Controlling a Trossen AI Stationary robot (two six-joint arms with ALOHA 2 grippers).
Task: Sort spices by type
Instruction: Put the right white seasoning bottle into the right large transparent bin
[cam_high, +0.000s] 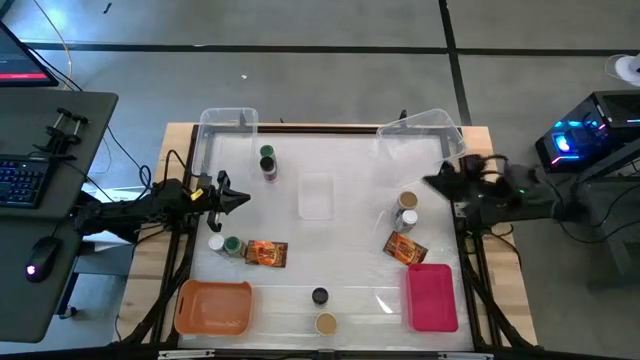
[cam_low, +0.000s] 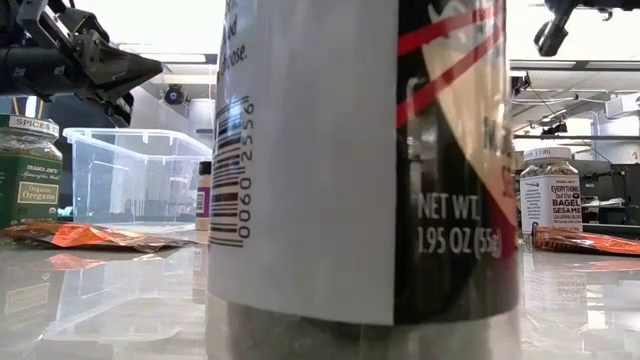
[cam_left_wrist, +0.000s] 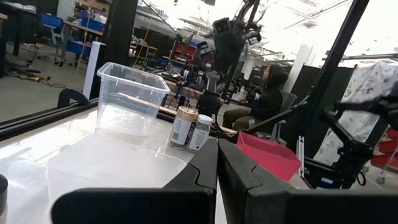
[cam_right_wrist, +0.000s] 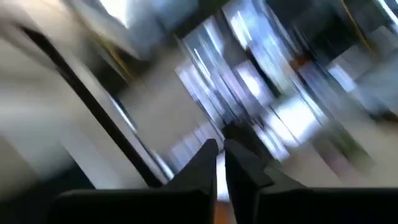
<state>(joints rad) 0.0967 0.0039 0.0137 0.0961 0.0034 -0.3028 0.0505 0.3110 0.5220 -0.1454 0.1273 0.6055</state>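
Open tabletop (cam_high: 350, 265) between the two foil packets (cam_high: 266, 254); clear tubs (cam_high: 228, 125) blocking both far corners; trays (cam_high: 213, 307) filling near corners.

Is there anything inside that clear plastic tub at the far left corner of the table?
The clear plastic tub at the far left looks empty: the high view shows only bare table through it. The low view shows no jar inside, though the big jar up front hides its right end.
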